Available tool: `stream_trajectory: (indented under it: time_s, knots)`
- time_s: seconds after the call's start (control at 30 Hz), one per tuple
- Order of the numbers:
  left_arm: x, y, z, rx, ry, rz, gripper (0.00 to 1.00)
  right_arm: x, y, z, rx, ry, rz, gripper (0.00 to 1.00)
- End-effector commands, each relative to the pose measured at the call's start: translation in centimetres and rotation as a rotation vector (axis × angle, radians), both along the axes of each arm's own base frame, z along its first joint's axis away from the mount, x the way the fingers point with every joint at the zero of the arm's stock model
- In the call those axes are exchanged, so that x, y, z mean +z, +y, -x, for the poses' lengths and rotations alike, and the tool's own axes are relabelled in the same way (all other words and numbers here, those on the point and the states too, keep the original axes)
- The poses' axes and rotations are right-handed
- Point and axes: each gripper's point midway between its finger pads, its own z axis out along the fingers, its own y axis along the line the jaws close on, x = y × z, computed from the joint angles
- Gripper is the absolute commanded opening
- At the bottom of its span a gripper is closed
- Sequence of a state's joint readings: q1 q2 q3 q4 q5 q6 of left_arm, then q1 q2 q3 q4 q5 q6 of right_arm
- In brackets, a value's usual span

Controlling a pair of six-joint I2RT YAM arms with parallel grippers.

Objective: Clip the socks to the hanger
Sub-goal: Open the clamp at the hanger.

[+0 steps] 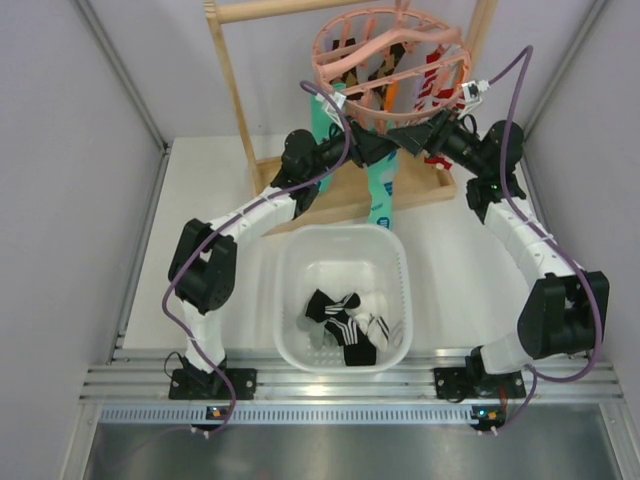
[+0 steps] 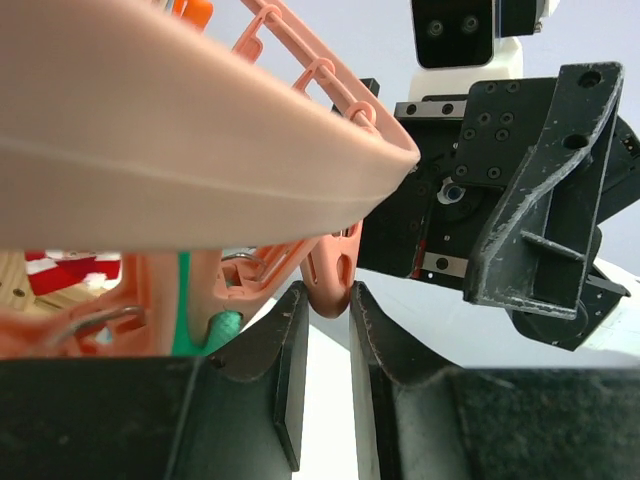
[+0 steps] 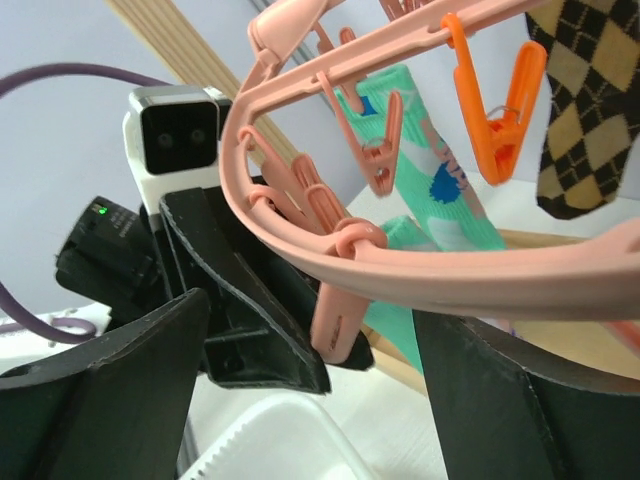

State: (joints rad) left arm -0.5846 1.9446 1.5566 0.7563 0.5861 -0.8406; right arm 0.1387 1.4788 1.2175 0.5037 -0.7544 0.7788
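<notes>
Found left end effector (image 2: 328, 300) nearly pressed together, nipping the tip of a pink peg (image 2: 331, 278) on the hanger (image 1: 390, 70). Found right end effector (image 3: 315, 320) spread wide around the ring, holding nothing. Noted socks (image 1: 340, 320) well below, in basket (image 1: 282, 290) on worktop. Could lose the peg from so shallow a nip and set the hanger swinging. Read no writing.

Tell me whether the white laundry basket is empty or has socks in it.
Not empty: the basket holds a small pile of black, striped and white socks toward its near end.
</notes>
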Motion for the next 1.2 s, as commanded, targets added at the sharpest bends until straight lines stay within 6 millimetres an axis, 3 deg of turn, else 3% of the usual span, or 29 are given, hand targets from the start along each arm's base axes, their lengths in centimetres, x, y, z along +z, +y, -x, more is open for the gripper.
stream_trajectory:
  time_s: [0.0, 0.17, 0.33, 0.47, 0.57, 0.63, 1.0, 1.17]
  knots:
    - [3.8, 1.1, 1.2, -0.03, -0.054, 0.076, 0.0, 2.9, -1.2, 1.2, -0.059, -0.138, 0.068, 0.83]
    - [4.1, 1.0, 1.9, -0.116, -0.005, 0.112, 0.0, 2.8, -2.5, 1.6, -0.094, -0.224, 0.126, 0.86]
    - [3.9, 1.0, 2.3, -0.179, 0.048, 0.129, 0.0, 2.6, -1.6, 2.6, 0.064, -0.348, 0.184, 0.86]
    - [4.2, 1.3, 2.9, -0.219, 0.062, 0.14, 0.0, 2.4, -1.1, 1.8, 0.11, -0.358, 0.183, 0.8]
    - [4.1, 1.3, 3.2, -0.243, 0.083, 0.143, 0.0, 2.6, -1.2, 1.0, 0.094, -0.361, 0.157, 0.63]
    - [3.8, 1.2, 3.2, -0.252, 0.087, 0.138, 0.0, 2.9, -1.1, 0.8, 0.085, -0.353, 0.125, 0.58]
    - [2.3, 0.8, 3.1, -0.273, 0.121, 0.103, 0.0, 5.3, -0.9, 1.2, 0.051, -0.257, -0.013, 0.61]
    - [1.8, 0.7, 3.2, -0.293, 0.145, 0.092, 0.0, 5.3, -0.6, 0.6, 0.041, -0.273, -0.013, 0.5]
